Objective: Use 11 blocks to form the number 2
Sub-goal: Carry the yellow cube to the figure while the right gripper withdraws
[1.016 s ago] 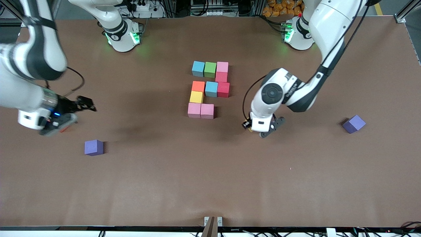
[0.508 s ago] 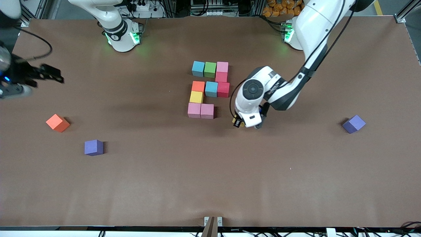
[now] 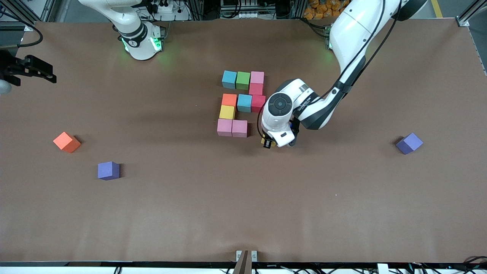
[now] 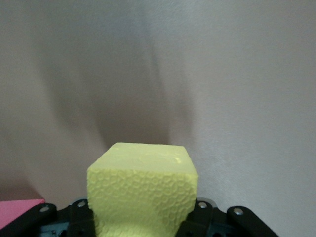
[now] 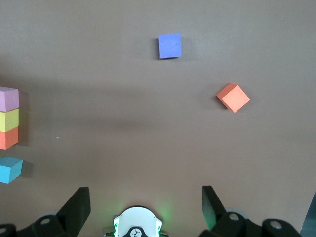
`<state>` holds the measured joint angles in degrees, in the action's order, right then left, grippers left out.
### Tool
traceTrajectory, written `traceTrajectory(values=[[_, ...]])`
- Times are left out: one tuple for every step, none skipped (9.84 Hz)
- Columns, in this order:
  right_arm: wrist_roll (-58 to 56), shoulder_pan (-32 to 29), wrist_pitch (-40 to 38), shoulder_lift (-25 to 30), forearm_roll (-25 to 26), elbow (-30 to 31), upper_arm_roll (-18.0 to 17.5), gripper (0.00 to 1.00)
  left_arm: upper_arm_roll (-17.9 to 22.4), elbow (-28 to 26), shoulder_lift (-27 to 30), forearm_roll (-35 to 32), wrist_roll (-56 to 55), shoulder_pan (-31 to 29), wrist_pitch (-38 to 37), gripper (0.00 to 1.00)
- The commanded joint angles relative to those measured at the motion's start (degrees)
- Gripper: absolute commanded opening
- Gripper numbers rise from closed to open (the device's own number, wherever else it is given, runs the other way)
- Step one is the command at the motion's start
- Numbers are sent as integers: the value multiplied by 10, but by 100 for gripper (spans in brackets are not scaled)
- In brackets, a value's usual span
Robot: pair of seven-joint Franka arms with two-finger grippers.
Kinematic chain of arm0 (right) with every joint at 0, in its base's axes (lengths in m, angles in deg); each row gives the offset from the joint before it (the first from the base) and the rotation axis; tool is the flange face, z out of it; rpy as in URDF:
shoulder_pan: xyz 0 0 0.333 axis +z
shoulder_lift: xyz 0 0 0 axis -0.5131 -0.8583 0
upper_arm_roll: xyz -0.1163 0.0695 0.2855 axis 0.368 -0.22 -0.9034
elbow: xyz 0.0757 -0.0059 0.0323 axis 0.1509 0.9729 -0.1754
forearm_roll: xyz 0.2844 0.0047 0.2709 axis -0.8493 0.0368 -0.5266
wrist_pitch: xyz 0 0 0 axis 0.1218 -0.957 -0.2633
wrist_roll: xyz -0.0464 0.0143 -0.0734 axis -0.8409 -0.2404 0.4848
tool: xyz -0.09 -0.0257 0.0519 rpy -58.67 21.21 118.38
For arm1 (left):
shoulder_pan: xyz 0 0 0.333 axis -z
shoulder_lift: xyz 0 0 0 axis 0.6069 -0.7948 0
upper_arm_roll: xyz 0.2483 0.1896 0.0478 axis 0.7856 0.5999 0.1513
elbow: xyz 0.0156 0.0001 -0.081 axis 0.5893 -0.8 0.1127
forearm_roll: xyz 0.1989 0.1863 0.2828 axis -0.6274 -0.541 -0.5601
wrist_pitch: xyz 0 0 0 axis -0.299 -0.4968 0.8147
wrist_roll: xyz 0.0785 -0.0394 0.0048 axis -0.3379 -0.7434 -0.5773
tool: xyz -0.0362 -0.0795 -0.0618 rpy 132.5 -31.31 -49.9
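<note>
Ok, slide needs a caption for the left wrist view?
Left gripper holds a yellow cube above the brown table, a pink cube alongside.

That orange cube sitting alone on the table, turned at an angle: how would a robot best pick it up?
From straight above, I'd say. The orange cube lies apart from the purple cube, with bare table on all sides. Because it sits rotated, the gripper should probably turn to match, closing on two opposite flat side faces rather than its corners. The right gripper, open, is at that end.

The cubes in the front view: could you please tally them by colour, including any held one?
Pink cubes: 3
Light blue cubes: 2
Red cubes: 2
Yellow cubes: 2
Orange cubes: 2
Green cubes: 1
Purple cubes: 2
Total: 14
</note>
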<state>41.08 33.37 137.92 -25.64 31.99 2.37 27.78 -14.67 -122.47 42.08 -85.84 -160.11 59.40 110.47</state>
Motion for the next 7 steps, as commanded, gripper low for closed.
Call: traceTrajectory(values=[[9,-5,-14,-13,7,-38,1,100,55,34,-18,-15,-39,69,-9,1],[9,-6,-14,-12,8,-39,3,100,57,41,-24,-15,-68,78,-9,1],[14,-6,-12,-13,9,-43,2,100,57,41,-26,-17,-92,78,-9,1],[13,-7,-11,-14,9,-47,2,100,58,39,-26,-17,-105,84,-9,1],[8,-6,-11,-13,10,-47,3,100,59,38,-26,-18,-125,90,-9,1],[6,-7,-12,-13,11,-47,3,100,59,38,-26,-20,-141,92,-9,1],[8,-7,-9,-15,10,-47,3,100,59,39,-26,-20,-166,98,-9,1]])
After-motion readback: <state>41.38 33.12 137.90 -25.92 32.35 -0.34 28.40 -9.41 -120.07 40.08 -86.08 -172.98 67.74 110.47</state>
